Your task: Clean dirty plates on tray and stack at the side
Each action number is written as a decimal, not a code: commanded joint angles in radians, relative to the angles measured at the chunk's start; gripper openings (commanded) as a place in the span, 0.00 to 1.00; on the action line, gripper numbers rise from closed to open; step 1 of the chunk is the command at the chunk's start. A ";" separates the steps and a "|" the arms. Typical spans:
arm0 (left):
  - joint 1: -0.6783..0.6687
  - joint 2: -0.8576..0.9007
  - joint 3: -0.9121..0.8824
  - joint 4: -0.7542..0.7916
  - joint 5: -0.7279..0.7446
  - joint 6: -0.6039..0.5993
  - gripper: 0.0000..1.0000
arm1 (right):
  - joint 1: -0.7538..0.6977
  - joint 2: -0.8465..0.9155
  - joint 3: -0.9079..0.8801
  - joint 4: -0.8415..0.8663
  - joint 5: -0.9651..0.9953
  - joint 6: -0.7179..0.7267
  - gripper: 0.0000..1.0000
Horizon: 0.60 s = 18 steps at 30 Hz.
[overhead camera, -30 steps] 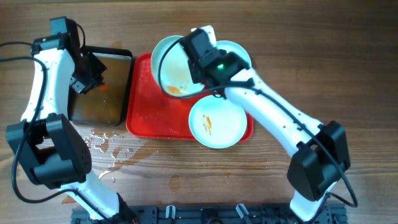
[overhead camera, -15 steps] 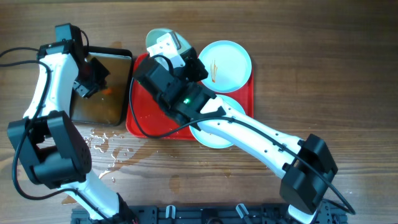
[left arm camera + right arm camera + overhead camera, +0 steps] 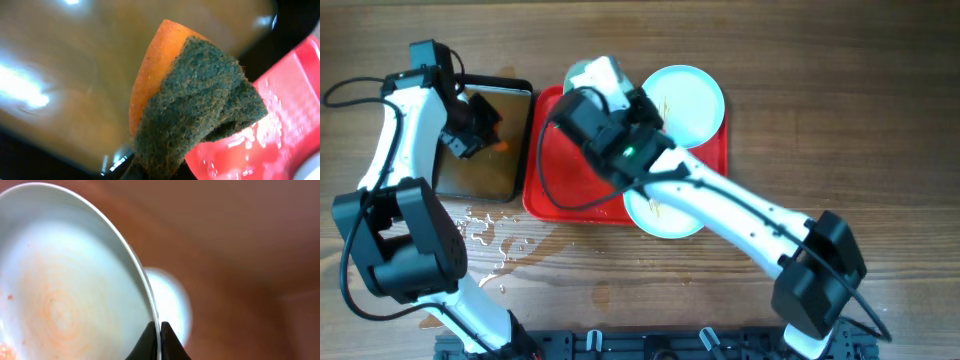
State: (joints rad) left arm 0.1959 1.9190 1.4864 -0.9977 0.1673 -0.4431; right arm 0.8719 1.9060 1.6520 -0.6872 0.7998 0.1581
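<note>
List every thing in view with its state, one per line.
Left gripper: shut on the sponge, over the pan.
Sponge: folded, pinched, scouring side outward.
Right gripper: shut on the rim of the lifted plate.
Lifted plate: tilted, faint orange smear inside.
Far plate: flat on the tray, orange streak.
Near plate: flat on the tray, orange streaks, partly hidden.
Tray: carrying two plates.
Pan: holds brownish water.
Table: wet in front of the pan.

The sponge (image 3: 190,105) is soft orange foam backed with a coarse, fuzzy dark green scouring layer. The tray (image 3: 570,200) is glossy red plastic, finely textured and wet. The plate (image 3: 65,290) looks smooth and shiny, filmed with faint orange smears. The pan (image 3: 480,180) is black, holding glossy brown water. The bench (image 3: 840,110) is matt grained wood, wet in patches.
</note>
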 commanded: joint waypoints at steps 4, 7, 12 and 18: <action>-0.057 0.010 -0.130 0.071 0.134 0.050 0.04 | -0.243 0.086 -0.007 -0.006 -0.750 0.293 0.04; -0.106 0.010 -0.175 0.131 0.192 0.071 0.04 | -0.312 0.169 -0.009 0.004 -0.907 0.322 0.04; -0.184 0.005 -0.177 0.169 0.191 0.074 0.04 | -0.323 0.245 -0.009 0.022 -0.993 0.378 0.04; -0.192 -0.046 -0.175 0.198 0.190 0.049 0.04 | -0.303 0.247 -0.010 0.023 -0.981 0.441 0.04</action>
State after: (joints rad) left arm 0.0174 1.9175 1.3273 -0.8085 0.2867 -0.3939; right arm 0.5583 2.1563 1.6375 -0.6708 -0.1390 0.5312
